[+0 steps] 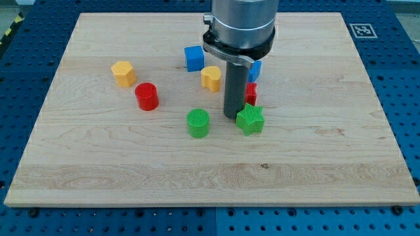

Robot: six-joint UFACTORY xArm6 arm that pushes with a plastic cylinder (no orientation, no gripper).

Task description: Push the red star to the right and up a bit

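The red star (251, 93) is mostly hidden behind my rod, only its right edge shows, just above the green star (250, 120). My tip (232, 116) rests on the board at the red star's left side and touches the green star's left edge. A blue block (255, 70) sits partly hidden behind the arm, just above the red star.
A yellow heart-like block (210, 78) and a blue cube (193, 58) lie left of the rod. A green cylinder (197, 123) sits lower left of the tip. A red cylinder (146, 96) and a yellow block (123, 73) lie farther left. The wooden board (328, 144) has a blue pegboard around it.
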